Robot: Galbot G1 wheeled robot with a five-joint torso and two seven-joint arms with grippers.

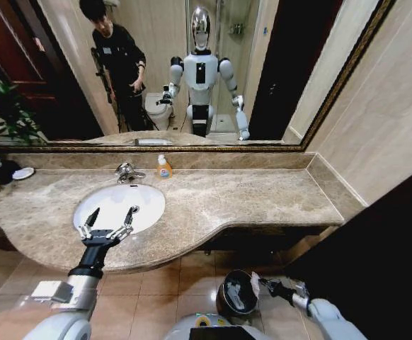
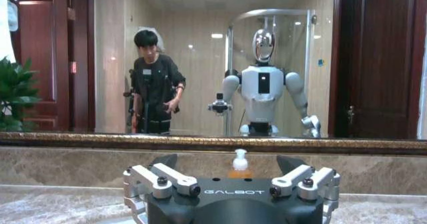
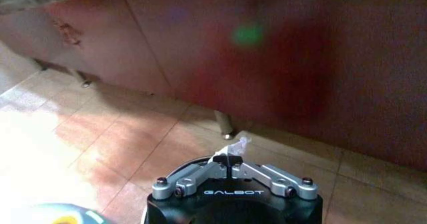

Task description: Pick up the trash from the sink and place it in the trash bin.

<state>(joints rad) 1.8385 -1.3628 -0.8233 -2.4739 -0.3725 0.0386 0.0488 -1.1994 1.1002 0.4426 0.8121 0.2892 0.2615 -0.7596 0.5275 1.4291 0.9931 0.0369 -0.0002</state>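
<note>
Now right claw (image 3: 229, 160) gripping trash (image 3: 238, 145).

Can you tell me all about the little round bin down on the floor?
The small round trash bin, shiny dark metal outside and black inside, stands upright on the tan floor tiles below the front edge of the beige-brown marble counter. Its top is open, with no lid on it, and pale glints show inside. The right pincer is at its rim, shut on a scrap of white tissue. Whether the pincer touches the rim cannot be told.
</note>
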